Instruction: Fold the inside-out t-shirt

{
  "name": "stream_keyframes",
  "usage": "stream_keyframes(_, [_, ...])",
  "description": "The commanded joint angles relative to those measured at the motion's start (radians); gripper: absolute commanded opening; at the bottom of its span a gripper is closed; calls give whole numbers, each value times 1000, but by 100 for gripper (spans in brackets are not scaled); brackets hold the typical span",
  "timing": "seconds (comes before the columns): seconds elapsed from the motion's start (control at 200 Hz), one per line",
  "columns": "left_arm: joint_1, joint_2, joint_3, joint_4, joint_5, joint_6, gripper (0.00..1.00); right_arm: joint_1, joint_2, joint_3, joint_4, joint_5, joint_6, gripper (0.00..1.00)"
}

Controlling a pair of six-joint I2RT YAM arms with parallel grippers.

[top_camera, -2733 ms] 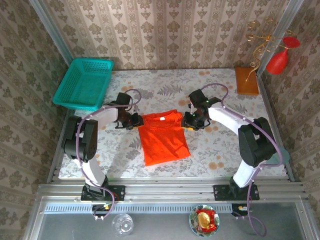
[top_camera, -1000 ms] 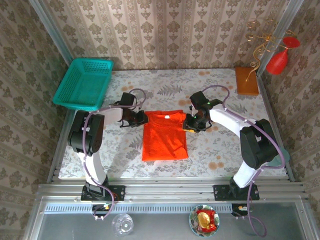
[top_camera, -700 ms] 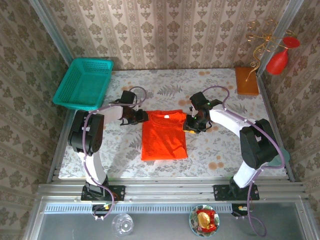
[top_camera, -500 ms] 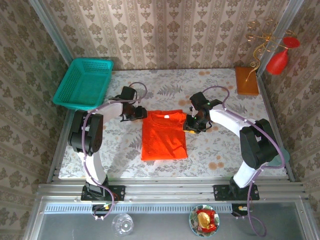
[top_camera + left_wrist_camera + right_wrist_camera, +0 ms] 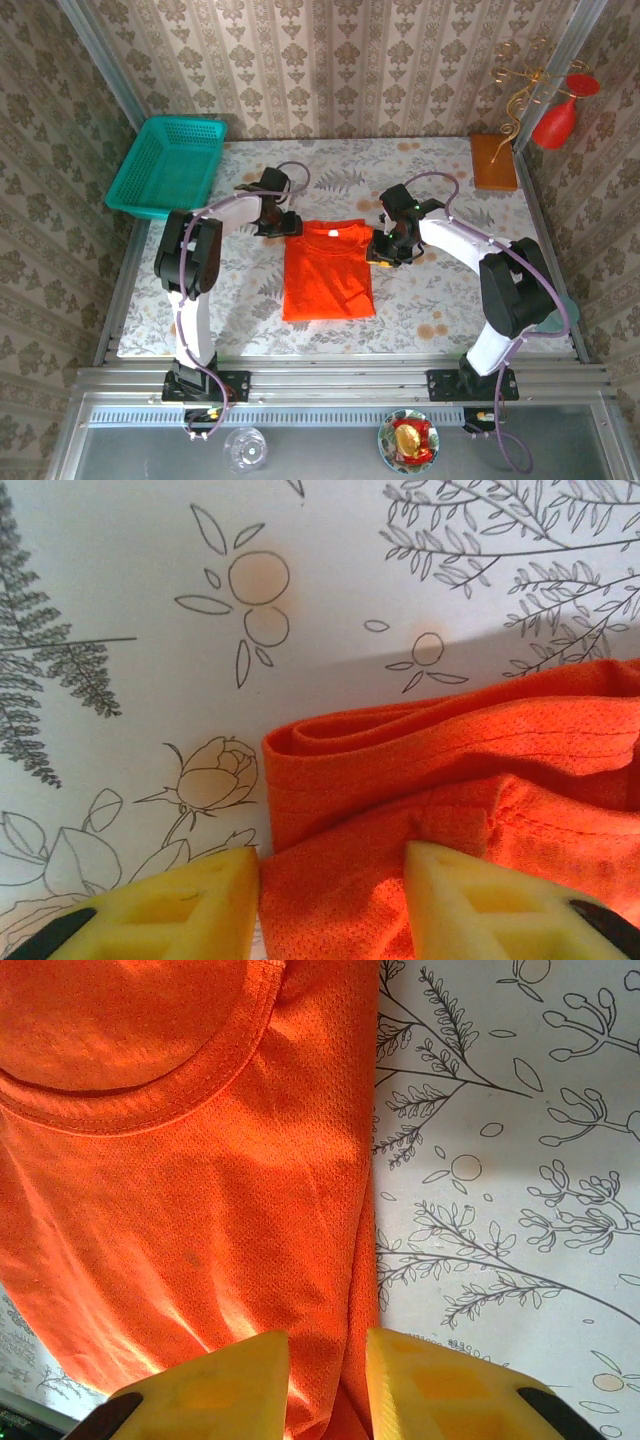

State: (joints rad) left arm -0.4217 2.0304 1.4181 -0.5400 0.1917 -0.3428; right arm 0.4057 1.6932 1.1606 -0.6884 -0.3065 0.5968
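The inside-out t-shirt lies flat on the desk, folded into a narrow rectangle with its hem nearest me and its collar away. At its right edge, the right tool is partly open over the doubled cloth. At the far left corner, the left tool is released, its yellow fingers spread with a rumpled fold lying between them. Farther back stand a teal basket at left, and a brown block and red vase at right.

One orange t-shirt; up-left of it, one teal basket; up-right, one brown block, one red vase.
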Motion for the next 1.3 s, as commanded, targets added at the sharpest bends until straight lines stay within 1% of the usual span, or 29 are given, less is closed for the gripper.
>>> stream_keyframes(0.0, [-21, 51, 23, -101, -61, 18, 44, -1, -16, -14, -36, 9, -17, 27])
stream_keyframes(0.17, [-29, 58, 44, -145, -119, 22, 45, -1, -24, -20, -34, 12, -17, 27])
stream_keyframes(0.275, [-29, 20, 38, -143, -141, 15, 45, -1, -27, -21, -35, 13, -15, 27])
stream_keyframes(0.42, [-29, -57, 24, -129, -174, 4, 55, 0, -35, -27, -35, 13, -14, 27])
stream_keyframes(0.475, [-29, -72, 20, -125, -174, -2, 59, -1, -36, -29, -34, 12, -13, 27])
stream_keyframes(0.53, [-28, -80, 17, -118, -164, -5, 60, -1, -36, -32, -34, 14, -11, 27])
stream_keyframes(0.735, [-29, -61, -4, -120, -114, -32, 60, 1, -41, -36, -30, 14, -5, 27])
stream_keyframes(0.875, [-29, -36, -43, -69, -54, -57, 59, 1, -40, -38, -30, 15, -3, 27])
stream_keyframes(0.99, [-29, -7, -45, -45, -44, -59, 55, 1, -43, -42, -28, 15, -3, 27])
stream_keyframes(1.075, [-29, 19, -28, -53, -63, -56, 49, 1, -41, -46, -27, 15, -4, 27])
stream_keyframes(1.085, [-51, 23, -25, -57, -68, -55, 49, 1, -40, -47, -26, 15, -3, 27])
stream_keyframes(1.11, [-61, 30, -20, -62, -80, -52, 47, 1, -40, -48, -26, 15, -3, 27])
stream_keyframes(1.295, [-92, 73, 16, -104, -144, -29, 39, 1, -35, -56, -17, 11, 0, 27])
